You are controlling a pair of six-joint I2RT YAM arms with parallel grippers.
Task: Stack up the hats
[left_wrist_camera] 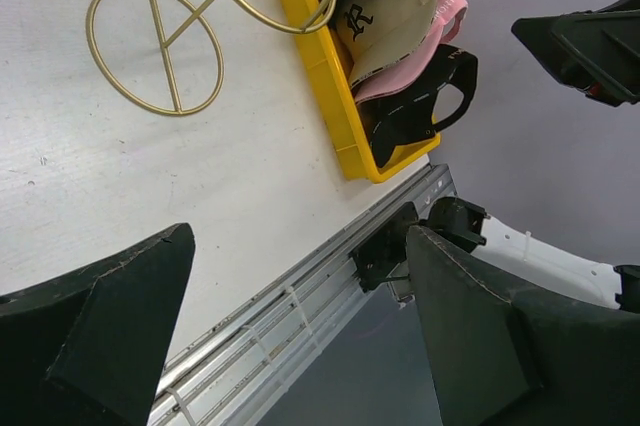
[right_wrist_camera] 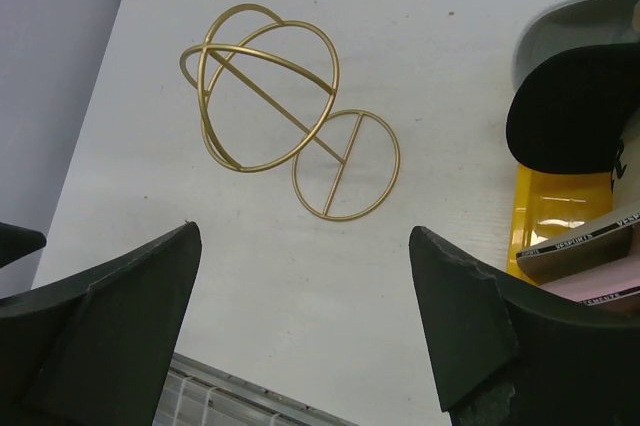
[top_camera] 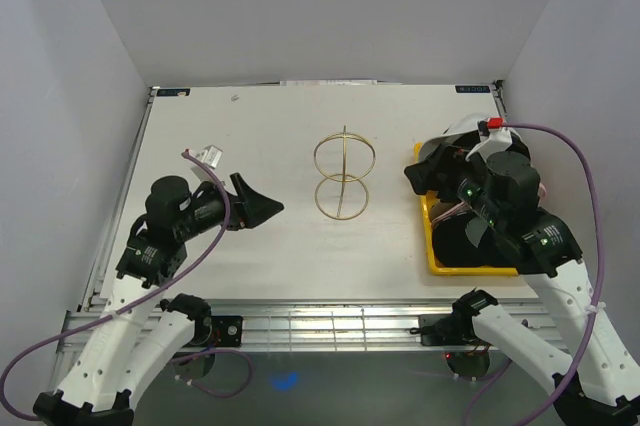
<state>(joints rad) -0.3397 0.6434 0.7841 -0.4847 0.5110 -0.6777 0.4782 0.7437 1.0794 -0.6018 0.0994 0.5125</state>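
hats [left_wrist_camera: 390, 26]: heaped overlapping in tray [left_wrist_camera: 320, 76], far right, none lifted | left claw [left_wrist_camera: 300, 236]: spread wide, empty, over table left of stand [top_camera: 343, 174], parked clear, I judge | right claw [right_wrist_camera: 302, 234]: spread wide, empty, above tray, placed to reach the heap

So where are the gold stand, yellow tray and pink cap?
gold stand [top_camera: 343, 178]: top view, where its loops meet.
yellow tray [left_wrist_camera: 318, 66]: left wrist view, side wall.
pink cap [left_wrist_camera: 405, 66]: left wrist view, exposed pink edge.
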